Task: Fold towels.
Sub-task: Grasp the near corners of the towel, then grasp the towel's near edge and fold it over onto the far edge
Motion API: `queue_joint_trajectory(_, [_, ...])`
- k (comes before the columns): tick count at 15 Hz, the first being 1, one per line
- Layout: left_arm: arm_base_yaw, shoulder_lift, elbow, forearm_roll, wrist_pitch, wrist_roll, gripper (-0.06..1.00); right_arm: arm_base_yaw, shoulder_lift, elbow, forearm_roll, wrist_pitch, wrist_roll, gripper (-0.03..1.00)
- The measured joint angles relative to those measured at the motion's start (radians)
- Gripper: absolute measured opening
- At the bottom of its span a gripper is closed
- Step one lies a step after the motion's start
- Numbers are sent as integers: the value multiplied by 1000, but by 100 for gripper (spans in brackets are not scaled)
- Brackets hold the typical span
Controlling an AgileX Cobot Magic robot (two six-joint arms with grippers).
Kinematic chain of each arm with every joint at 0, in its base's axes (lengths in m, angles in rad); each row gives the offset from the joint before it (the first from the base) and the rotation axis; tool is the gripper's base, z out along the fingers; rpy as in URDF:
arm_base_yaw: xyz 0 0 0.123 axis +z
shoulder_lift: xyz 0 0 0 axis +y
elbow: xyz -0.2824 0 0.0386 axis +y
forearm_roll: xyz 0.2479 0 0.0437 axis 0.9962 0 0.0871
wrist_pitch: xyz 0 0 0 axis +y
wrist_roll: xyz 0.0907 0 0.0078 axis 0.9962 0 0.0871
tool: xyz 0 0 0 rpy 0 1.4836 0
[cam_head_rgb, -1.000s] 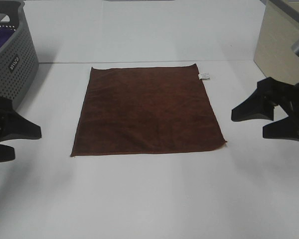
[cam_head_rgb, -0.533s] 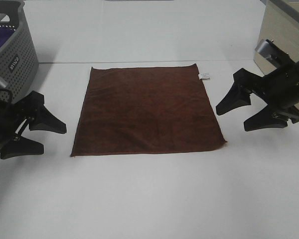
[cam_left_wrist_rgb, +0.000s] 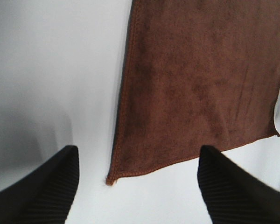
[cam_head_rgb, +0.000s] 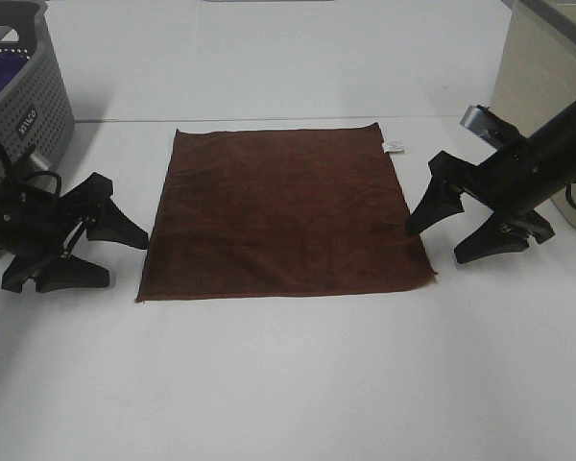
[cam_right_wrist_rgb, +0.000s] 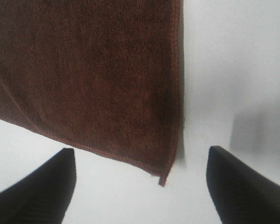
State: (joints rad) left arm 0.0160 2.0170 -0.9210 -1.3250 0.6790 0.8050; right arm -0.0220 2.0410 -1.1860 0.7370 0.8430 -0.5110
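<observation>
Bench (cam_head_rgb: 288,384): white. Towel (cam_head_rgb: 283,211) flat at centre, unfolded. Left pincer (cam_head_rgb: 125,261) by its 7 o'clock corner, right pincer (cam_head_rgb: 434,245) by 5 o'clock. Both spread apart, empty, probably lined up to lift that edge. Tag (cam_head_rgb: 395,146) at 1 o'clock corner.

Dark reddish-brown plush towel (cam_head_rgb: 283,213) — spread flat, unfolded (white tag (cam_head_rgb: 395,146) at far-right corner) on the table.

One towel (cam_head_rgb: 283,213), one basket (cam_head_rgb: 38,120), two claws: left claw (cam_head_rgb: 125,259), right claw (cam_head_rgb: 434,244)
</observation>
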Motion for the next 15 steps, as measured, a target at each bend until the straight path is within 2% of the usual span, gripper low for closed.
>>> queue_joint_trajectory(4, [0,76,-68,-23,24,0,68,0,71,-34,89,14,-22,70])
queue_joint_trajectory(6, [-3,108,-81,-67,56,2,67,1,110,-37,137,19,-53,70])
queue_joint_trajectory(11, [-116,123,-110,-92,41,26,67,78,133,-40,207,0,-79,66])
queue_joint_trajectory(13, [-150,126,-130,-83,15,25,65,89,135,-40,214,-18,-80,57])
queue_joint_trajectory(15, [-169,141,-145,-70,-17,6,39,89,138,-40,206,-38,-74,39])
